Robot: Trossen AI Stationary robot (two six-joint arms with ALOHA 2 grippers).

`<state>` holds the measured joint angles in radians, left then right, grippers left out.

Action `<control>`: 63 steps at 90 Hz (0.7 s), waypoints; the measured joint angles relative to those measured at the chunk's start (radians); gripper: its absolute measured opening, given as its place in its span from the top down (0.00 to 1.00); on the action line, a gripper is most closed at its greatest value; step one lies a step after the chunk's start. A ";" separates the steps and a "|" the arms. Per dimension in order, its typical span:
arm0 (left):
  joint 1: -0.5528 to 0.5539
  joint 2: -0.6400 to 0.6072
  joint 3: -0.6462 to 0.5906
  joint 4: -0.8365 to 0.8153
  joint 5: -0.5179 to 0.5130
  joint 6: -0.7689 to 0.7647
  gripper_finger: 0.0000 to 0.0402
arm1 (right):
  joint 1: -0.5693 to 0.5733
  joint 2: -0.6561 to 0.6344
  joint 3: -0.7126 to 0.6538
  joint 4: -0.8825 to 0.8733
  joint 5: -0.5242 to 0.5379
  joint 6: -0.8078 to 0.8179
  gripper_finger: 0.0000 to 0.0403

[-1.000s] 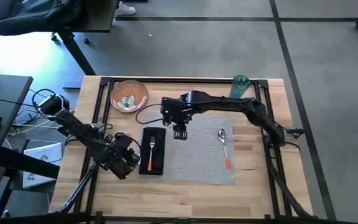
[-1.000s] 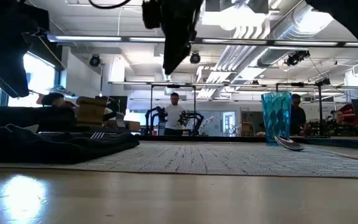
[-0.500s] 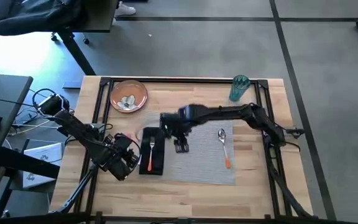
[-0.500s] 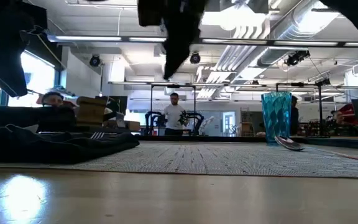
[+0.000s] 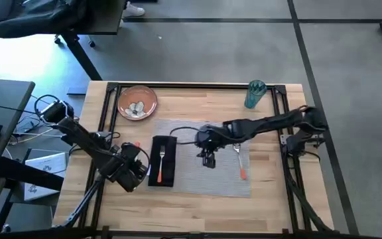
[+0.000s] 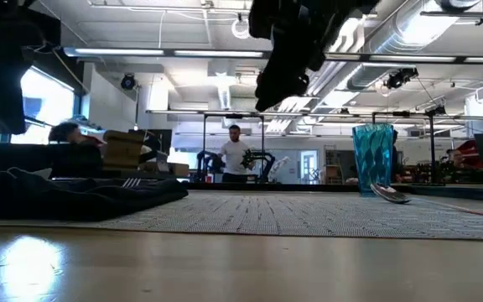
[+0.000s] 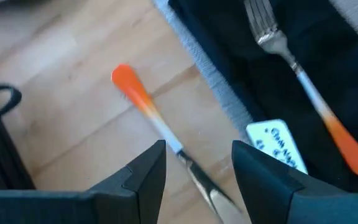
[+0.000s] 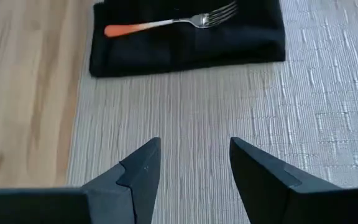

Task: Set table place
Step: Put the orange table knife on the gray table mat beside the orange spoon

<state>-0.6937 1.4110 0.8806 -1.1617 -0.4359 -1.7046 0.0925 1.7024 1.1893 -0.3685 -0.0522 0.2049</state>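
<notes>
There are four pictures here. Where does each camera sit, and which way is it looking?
High view: above, facing straight down on the light wood table; both dark arms show.
Low view: at tabletop height, facing the room; an arm hangs overhead.
Left wrist view: over an orange-handled knife, left tool open.
Right wrist view: over the grey woven placemat, right tool open.
Both wrist views share the orange-handled fork on the black napkin.

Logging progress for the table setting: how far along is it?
Done: fork on napkin, spoon on placemat. In hand: nothing; open right gripper hovers over the mat, open left gripper above the knife lying on bare table. Left: knife, plate, cup.
</notes>
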 joint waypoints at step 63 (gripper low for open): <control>0.169 0.007 -0.235 0.351 0.165 -0.013 0.64 | 0.066 -0.002 -0.224 0.446 0.027 0.018 0.57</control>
<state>-0.5248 1.4178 0.6459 -0.8107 -0.2707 -1.7180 0.1581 1.7004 0.9649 0.0777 -0.0254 0.2232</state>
